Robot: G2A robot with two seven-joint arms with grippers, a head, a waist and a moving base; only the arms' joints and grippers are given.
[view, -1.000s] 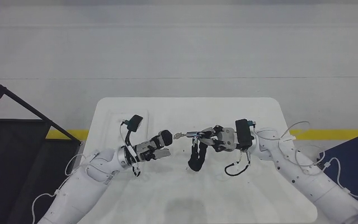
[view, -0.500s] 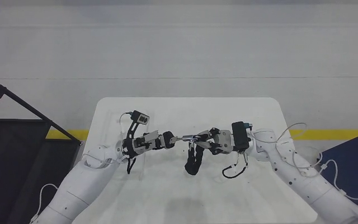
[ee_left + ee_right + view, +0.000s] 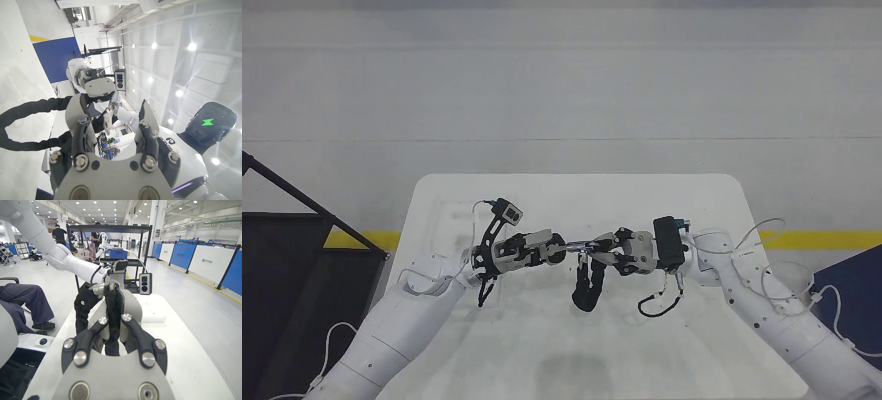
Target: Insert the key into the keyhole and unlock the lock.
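The lock (image 3: 594,244) is a silver cylinder on a black cable (image 3: 587,285) that hangs above the white table (image 3: 692,200). My right gripper (image 3: 616,245) is shut on the lock and holds it above the table's middle, as the right wrist view also shows (image 3: 113,291). A silver key (image 3: 107,118) sticks out of the keyhole (image 3: 114,103) toward my left arm. My left gripper (image 3: 113,106) is open, with one finger on each side of the key and neither touching it. From above, the left gripper (image 3: 556,248) sits right at the key (image 3: 570,246).
A low white block (image 3: 157,318) lies on the table near its far left corner. A thin black wire (image 3: 657,300) loops under the right wrist. A seated person's legs (image 3: 28,300) are beside the table.
My left arm has swung up and to the right, bringing its open fingers around the key. The right gripper with the lock shifted slightly left, then held still.
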